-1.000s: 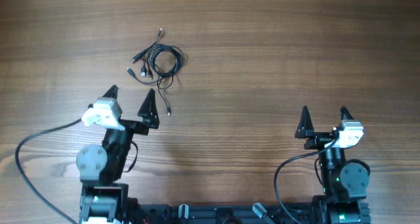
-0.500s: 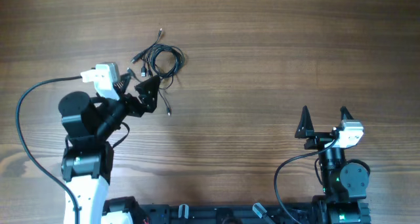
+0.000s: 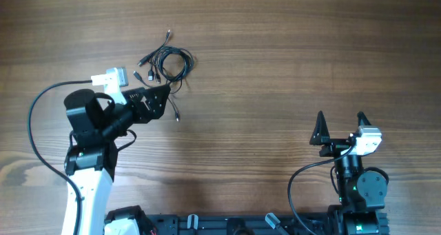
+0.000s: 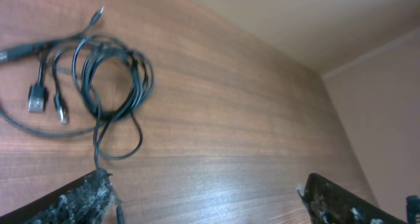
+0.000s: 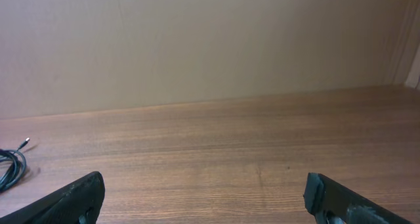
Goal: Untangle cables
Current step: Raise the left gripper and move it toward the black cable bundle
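Observation:
The cables (image 3: 165, 63) lie in a small tangled black bundle on the wooden table, left of centre, with plug ends sticking out left and a thin tail (image 3: 176, 111) trailing toward me. My left gripper (image 3: 155, 95) hovers just on the near side of the bundle, open and holding nothing. In the left wrist view the cables (image 4: 108, 73) loop at upper left, and the tail runs down beside the left finger (image 4: 72, 201) of the left gripper (image 4: 207, 194). My right gripper (image 3: 340, 121) stands open far to the right. It (image 5: 203, 198) sees the cables (image 5: 10, 168) at its left edge.
The left arm's thick black wire (image 3: 34, 125) arcs over the table at the left. The arm bases sit along the near edge (image 3: 227, 225). A beige wall (image 5: 210, 46) rises behind the table's far edge.
My left arm has swung down and forward from its rest pose, bringing its gripper right next to the near side of the cable bundle. The right arm has not moved.

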Motion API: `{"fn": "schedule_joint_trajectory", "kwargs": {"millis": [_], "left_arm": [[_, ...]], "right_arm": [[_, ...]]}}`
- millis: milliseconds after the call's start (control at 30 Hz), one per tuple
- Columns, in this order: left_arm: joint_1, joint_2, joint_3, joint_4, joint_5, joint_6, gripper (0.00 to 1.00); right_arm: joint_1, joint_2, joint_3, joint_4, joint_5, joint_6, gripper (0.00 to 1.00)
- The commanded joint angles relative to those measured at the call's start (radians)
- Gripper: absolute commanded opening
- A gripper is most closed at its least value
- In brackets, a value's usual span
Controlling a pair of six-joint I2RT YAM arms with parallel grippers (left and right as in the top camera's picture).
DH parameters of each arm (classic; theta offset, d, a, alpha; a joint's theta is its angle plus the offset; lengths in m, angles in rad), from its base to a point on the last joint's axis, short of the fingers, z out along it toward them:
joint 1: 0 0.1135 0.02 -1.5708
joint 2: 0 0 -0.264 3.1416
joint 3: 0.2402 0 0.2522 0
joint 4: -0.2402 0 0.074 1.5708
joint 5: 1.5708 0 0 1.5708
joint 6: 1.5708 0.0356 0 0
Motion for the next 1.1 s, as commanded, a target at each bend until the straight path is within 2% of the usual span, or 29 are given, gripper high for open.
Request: {"fn": "schedule_joint_trajectory", "kwargs": {"millis": [0, 33, 67, 100, 133, 267, 400, 467, 500, 600, 667, 767, 833, 1067], "left_arm": [[0.006, 0.065, 0.016, -0.023, 0.008, -0.004, 0.75], [0.006, 0.086, 0.016, -0.026, 0.008, -0.004, 0.6], [0.006, 0.106, 0.016, -0.027, 0.008, -0.004, 0.39], [0.006, 0.129, 0.016, -0.034, 0.008, -0.004, 0.14], [0.006, 0.147, 0.016, -0.039, 0.008, -0.004, 0.04], [0.006, 0.217, 0.016, -0.072, 0.007, -0.004, 0.04], [0.006, 0.264, 0.016, -0.106, -0.083, -0.005, 0.04], [-0.008, 0.286, 0.016, -0.129, -0.145, -0.005, 0.13], [-0.019, 0.294, 0.016, -0.135, -0.178, -0.004, 0.21], [-0.074, 0.316, 0.016, -0.145, -0.315, -0.004, 0.85], [-0.102, 0.328, 0.016, -0.146, -0.372, -0.005, 0.98], [-0.143, 0.348, 0.016, -0.146, -0.457, -0.006, 1.0], [-0.16, 0.354, 0.016, -0.146, -0.532, -0.053, 1.0], [-0.177, 0.356, 0.014, -0.145, -0.566, -0.058, 1.0]], "right_arm": [[-0.006, -0.009, -0.001, 0.005, 0.012, -0.018, 1.0], [-0.006, -0.009, -0.001, 0.005, 0.012, -0.018, 1.0], [-0.006, -0.009, -0.001, 0.005, 0.012, -0.018, 1.0], [-0.006, -0.009, -0.001, 0.005, 0.012, -0.018, 1.0], [-0.006, -0.009, -0.001, 0.005, 0.012, -0.018, 1.0], [-0.006, -0.009, -0.001, 0.005, 0.012, -0.019, 1.0], [-0.006, -0.009, -0.001, 0.005, 0.012, -0.018, 1.0], [-0.006, -0.009, -0.001, 0.005, 0.012, -0.018, 1.0], [-0.006, -0.009, -0.001, 0.005, 0.012, -0.018, 1.0], [-0.006, -0.009, -0.001, 0.005, 0.012, -0.018, 1.0], [-0.006, -0.009, -0.001, 0.005, 0.012, -0.018, 1.0], [-0.006, -0.009, -0.001, 0.005, 0.012, -0.018, 1.0], [-0.006, -0.009, -0.001, 0.005, 0.012, -0.019, 1.0], [-0.006, -0.009, -0.001, 0.005, 0.012, -0.018, 1.0]]}}
